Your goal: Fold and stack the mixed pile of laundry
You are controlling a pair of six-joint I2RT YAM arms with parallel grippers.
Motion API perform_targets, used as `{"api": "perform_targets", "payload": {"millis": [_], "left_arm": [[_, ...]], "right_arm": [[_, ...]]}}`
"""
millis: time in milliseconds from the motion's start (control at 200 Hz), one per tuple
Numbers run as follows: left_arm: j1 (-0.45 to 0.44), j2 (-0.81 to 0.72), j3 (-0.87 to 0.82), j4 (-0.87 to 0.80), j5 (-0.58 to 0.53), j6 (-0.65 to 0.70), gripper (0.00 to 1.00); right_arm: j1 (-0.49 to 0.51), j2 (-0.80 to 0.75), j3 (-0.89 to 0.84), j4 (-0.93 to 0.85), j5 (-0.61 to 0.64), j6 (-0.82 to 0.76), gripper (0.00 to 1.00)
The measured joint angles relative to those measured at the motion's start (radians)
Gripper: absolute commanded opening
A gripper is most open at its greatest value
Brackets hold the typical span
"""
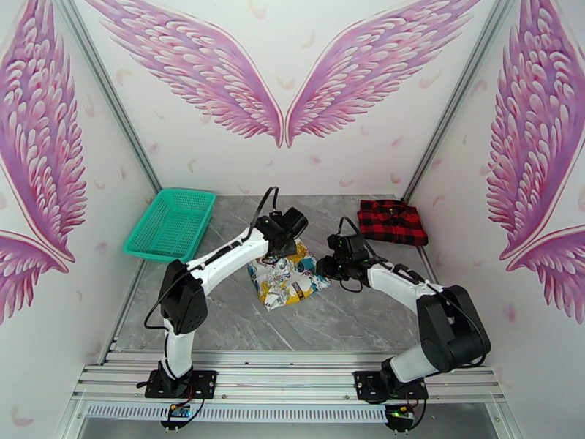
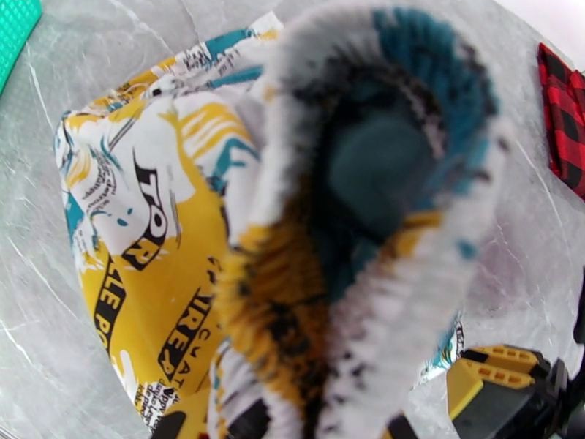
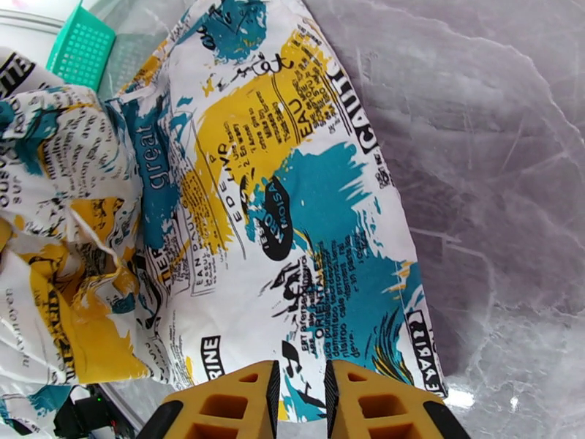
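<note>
1. Far left: you've got the teal basket (image 1: 172, 224) sitting on the grey marble table (image 1: 351, 316), well apart from both garments. Its corner also pokes into the right wrist view (image 3: 80, 45).
2. Your left gripper (image 1: 284, 246) is just right of the basket, mid-table, over the far edge of the white printed garment (image 1: 289, 279). Jaws are closed tight w/ a bunch of that cloth pinched btwn them. In the left wrist view the pinched fold (image 2: 365, 214) rises right up to the lens, too blurred for detail.
3. The white printed garment is at table centre, btwn the two grippers. It's a rough rectangle w/ yellow, teal & black lettering. The near part lies flat on the table, the far edge is pulled up at the left gripper. In the right wrist view (image 3: 292, 214) its left side is bunched & wrinkled, the right side smooth.
4. Your right gripper (image 1: 327, 268) is at the garment's right edge. In its wrist view the yellow fingers (image 3: 298, 374) stand a narrow gap apart, printed cloth showing through the gap. Can't tell if the tips touch it.
5. Far right: the plaid garment (image 1: 391, 221), red & black, lies folded flat near the back-right corner, apart from both grippers & the white one. You can see its edge in the left wrist view too (image 2: 567, 133).
</note>
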Motion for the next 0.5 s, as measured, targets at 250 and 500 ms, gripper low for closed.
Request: {"api": "perform_targets", "payload": {"millis": [250,500], "left_arm": [[-0.004,0.119,0.048,0.089,0.029,-0.054,0.3],[-0.014,0.176,0.058,0.179,0.072,-0.113,0.64]], "right_arm": [[0.0,-0.064,-0.045,-0.024,0.003,-0.021,0.3],[-0.001,-0.182,-0.066,-0.111,0.062,-0.051,0.39]]}}
